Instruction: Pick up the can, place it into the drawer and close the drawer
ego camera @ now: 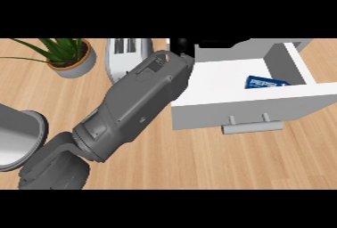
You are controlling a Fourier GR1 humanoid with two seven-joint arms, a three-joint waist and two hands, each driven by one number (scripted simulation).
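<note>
A blue can (266, 82) with white lettering lies inside the open white drawer (289, 106), against its front wall on the right. The drawer's grey handle (252, 127) faces me. My left forearm runs from the lower left up to the drawer's back left corner. Its black left hand (185, 45) shows only in part at the view's top, over the drawer's back end and away from the can. How its fingers stand is hidden. My right hand is out of view.
A potted green plant (67, 55) stands at the top left. Next to it a white and grey appliance (124, 53) lies partly behind my forearm. A large grey round vessel (18, 139) sits at the left edge. Bare wooden counter (217, 160) spreads below the drawer.
</note>
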